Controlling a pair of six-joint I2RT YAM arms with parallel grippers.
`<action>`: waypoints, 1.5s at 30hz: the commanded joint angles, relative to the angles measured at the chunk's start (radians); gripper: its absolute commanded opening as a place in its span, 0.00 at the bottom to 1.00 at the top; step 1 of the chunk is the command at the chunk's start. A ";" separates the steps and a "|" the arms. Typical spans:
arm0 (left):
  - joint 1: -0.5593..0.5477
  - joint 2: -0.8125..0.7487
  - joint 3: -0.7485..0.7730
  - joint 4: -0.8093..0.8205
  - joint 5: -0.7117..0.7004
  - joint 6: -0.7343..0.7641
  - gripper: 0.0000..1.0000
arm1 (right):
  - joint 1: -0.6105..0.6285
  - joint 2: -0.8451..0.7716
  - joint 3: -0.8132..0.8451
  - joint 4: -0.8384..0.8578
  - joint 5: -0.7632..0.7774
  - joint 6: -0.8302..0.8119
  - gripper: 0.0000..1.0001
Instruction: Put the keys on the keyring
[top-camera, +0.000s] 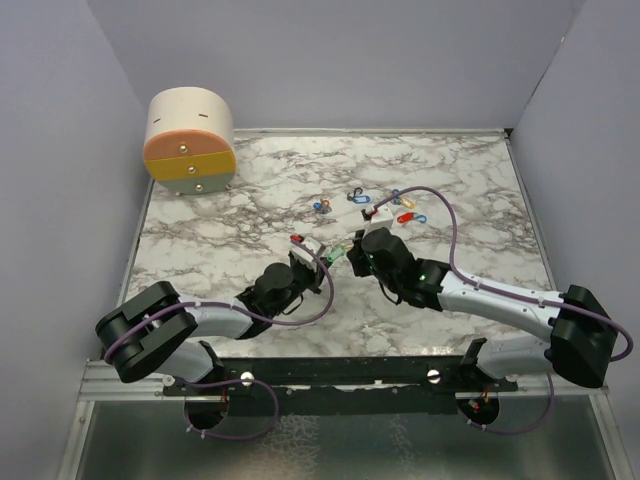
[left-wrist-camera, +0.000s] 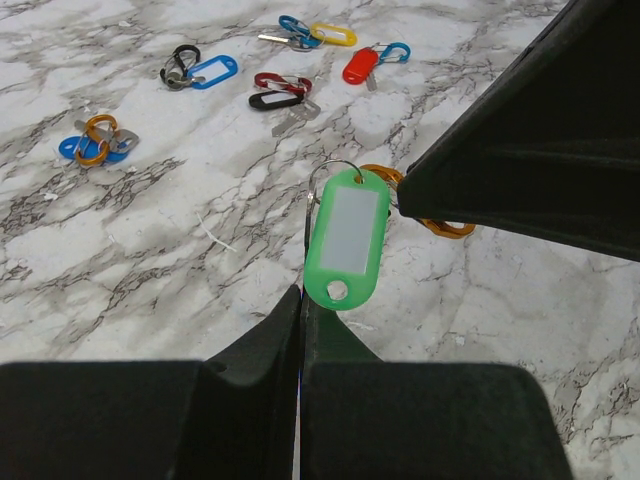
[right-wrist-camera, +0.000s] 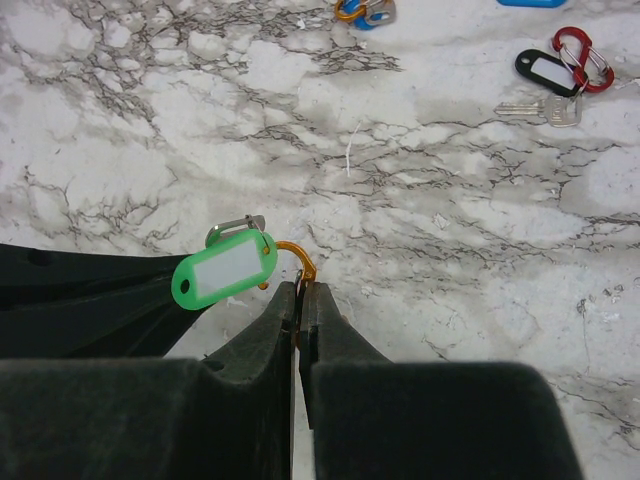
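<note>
Trouble, if it came, looked likeliest right at the jaws. The left gripper (left-wrist-camera: 301, 300) was pinched tight, and the green key (left-wrist-camera: 346, 245) stood up from its tips. It was gripped low down, though I could not tell whether by the tag's end or by the metal blade behind it. A hold that thin could let the key swivel or squirt out under any sideways push.

Just beyond, the right gripper (right-wrist-camera: 298, 290) was clamped just as hard on the orange clip (right-wrist-camera: 300, 262). The clip curved up to meet the key's small wire ring (left-wrist-camera: 335, 170). Whether that ring was already through the clip or only touching it, no view settled. If it was outside, forcing it against the sprung gate could twist the clip in the jaws and spoil the alignment. The two grippers were crowded nose to nose above the marble table (left-wrist-camera: 150, 260), so a small misjudged move could knock one into the other and drop both pieces.

Farther off, well apart from all this, lay the black-tagged key (left-wrist-camera: 275, 99) with its red clip, the blue-tagged key (left-wrist-camera: 212, 71), the red-tagged key (left-wrist-camera: 359, 66) and the yellow-tagged key (left-wrist-camera: 333, 35). A dropped key skidding among them would be harder to pick up.
</note>
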 joint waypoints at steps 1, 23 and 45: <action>0.013 -0.014 0.026 -0.026 -0.075 0.001 0.00 | 0.001 -0.011 -0.019 -0.058 0.050 -0.007 0.01; 0.014 -0.077 0.094 -0.185 -0.113 0.004 0.00 | 0.001 -0.067 -0.031 -0.140 0.154 0.026 0.56; 0.026 0.002 0.252 -0.393 -0.121 -0.031 0.00 | -0.025 -0.105 -0.077 -0.173 0.216 0.043 0.77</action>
